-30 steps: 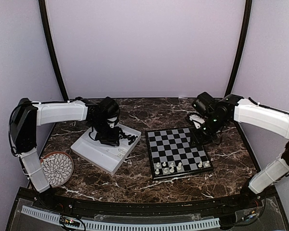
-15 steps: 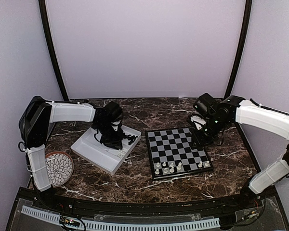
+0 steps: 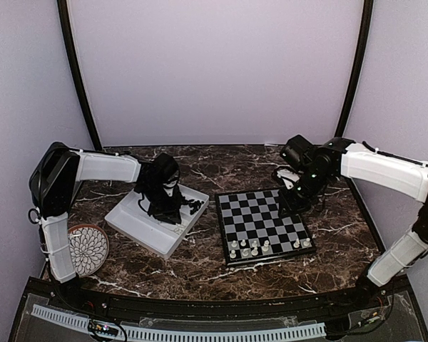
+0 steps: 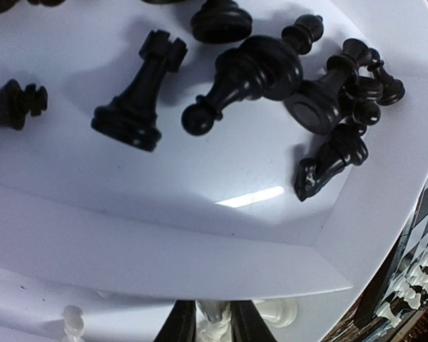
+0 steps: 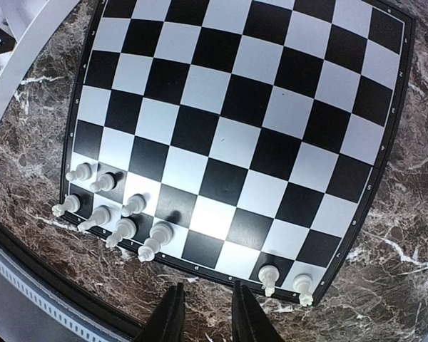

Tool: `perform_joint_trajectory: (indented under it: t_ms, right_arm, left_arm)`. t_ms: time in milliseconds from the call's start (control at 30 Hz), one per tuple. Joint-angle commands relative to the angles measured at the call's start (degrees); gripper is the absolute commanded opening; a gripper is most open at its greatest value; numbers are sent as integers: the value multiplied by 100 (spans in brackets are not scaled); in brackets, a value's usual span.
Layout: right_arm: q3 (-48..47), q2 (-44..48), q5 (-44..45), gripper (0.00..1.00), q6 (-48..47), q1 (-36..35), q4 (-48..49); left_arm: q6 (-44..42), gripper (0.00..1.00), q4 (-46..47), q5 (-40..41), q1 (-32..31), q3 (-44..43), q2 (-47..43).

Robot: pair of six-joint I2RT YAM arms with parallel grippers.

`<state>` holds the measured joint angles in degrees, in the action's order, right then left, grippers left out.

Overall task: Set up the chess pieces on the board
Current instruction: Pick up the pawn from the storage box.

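The board [image 3: 262, 221] lies right of centre, with several white chess pieces [image 3: 253, 248] on its near rows, also in the right wrist view [image 5: 121, 214]. The other pieces lie in a white tray [image 3: 146, 235]. My left gripper [image 3: 165, 205] is down in the tray. In the left wrist view it [image 4: 214, 317] is part open around a white piece [image 4: 215, 326] in the near compartment. Black pieces [image 4: 250, 75] lie loose in the compartment beyond the divider [image 4: 164, 249]. My right gripper [image 3: 289, 206] hovers over the board's far right edge. It [image 5: 205, 288] is open and empty.
A round patterned plate [image 3: 84, 249] sits at the near left by the left arm's base. The marble table [image 3: 200, 267] ends at a dark rail in front. Purple walls and two black poles close in the back and sides.
My left gripper has shifted slightly right and lower inside the tray. My right gripper has moved a little left toward the board's far right edge.
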<state>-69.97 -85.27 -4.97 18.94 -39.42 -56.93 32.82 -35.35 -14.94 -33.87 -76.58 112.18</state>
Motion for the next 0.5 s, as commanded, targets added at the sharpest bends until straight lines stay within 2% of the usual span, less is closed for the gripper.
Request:
perform_joint_trajectory:
  t_ms: [0, 200, 467]
  right_arm:
    - [-297, -215, -95, 25, -34, -96, 140]
    - [-620, -540, -172, 25, -30, -207, 320]
    - [-1524, -1437, -814, 25, 79, -403, 882]
  left_arm:
    - [115, 19, -95, -163, 23, 242, -220]
    - [159, 18, 18, -181, 21, 454, -241]
    - [-110, 6, 271, -250, 89, 614, -421]
